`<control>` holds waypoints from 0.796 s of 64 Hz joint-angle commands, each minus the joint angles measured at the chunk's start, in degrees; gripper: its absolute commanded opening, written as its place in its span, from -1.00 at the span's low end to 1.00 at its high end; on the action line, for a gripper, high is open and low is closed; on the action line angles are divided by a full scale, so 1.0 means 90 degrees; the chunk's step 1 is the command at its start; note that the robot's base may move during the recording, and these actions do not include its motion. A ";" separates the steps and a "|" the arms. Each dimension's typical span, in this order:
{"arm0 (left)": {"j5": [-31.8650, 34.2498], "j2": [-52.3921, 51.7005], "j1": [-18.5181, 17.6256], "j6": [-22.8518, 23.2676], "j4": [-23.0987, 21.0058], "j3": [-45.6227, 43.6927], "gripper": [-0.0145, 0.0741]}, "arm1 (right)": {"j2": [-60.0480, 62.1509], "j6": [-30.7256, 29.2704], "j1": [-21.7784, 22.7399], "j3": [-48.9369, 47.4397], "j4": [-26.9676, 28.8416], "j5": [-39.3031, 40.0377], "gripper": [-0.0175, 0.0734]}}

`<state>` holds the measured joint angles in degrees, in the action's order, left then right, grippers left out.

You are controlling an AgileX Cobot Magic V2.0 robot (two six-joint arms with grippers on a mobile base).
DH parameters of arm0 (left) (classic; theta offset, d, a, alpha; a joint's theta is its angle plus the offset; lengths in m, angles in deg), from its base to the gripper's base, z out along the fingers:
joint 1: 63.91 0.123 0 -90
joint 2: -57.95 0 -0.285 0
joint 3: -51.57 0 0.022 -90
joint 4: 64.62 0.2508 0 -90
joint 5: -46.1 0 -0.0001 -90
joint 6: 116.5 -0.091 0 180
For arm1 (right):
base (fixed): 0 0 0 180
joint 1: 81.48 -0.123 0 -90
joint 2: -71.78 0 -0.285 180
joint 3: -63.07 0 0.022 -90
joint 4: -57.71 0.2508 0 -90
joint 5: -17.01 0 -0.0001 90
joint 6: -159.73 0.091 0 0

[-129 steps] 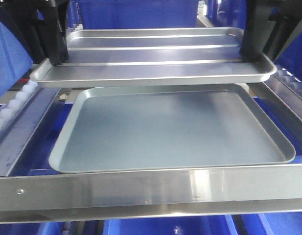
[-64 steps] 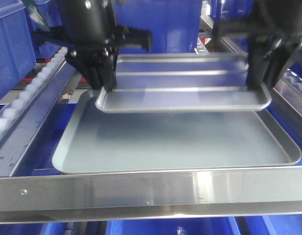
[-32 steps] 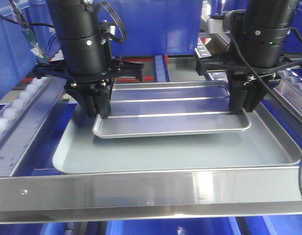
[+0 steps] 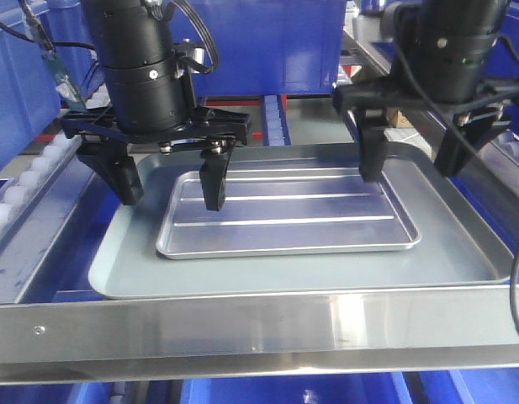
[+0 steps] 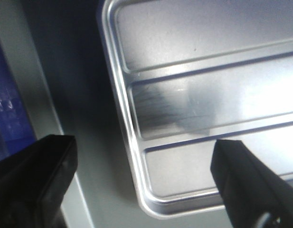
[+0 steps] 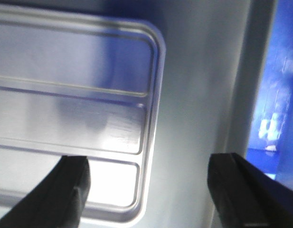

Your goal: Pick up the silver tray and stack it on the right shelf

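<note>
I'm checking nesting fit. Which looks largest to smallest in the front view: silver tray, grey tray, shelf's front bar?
1. front bar, widest but nearest the camera, so unsure.
2. grey tray.
3. silver tray, lying inside it.

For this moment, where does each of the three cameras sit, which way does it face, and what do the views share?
Front view: sits before the broad flat steel front bar, facing into the rack at the shiny ridged steel tray lying in the larger dull grey tray; both arms show, left gripper and right gripper open.
Left wrist: looks straight down between its fingers at the ridged tray's left end.
Right wrist: looks down between its fingers at the right end.
Shared: all three show both trays.
</note>
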<state>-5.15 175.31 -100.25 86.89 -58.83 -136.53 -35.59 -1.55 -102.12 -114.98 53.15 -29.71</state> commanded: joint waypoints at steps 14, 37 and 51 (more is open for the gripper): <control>-0.0283 -0.1766 -0.0223 -0.0270 0.0319 -0.0041 0.18 | 0.1601 -0.0076 0.0010 -0.0180 -0.0054 -0.0293 0.36; 0.1146 -0.4452 -0.0860 -0.0270 0.0777 0.2585 -0.88 | 0.4096 -0.0115 0.0004 0.1959 -0.0350 0.0551 -0.49; 0.2956 -0.5677 -0.0860 -0.0270 0.0792 0.4691 -0.90 | 0.5625 -0.0539 0.0004 0.3801 -0.0354 0.1561 -0.49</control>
<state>11.99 128.74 -107.52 84.37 -52.44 -98.19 10.62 -4.24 -102.12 -83.50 51.28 -22.56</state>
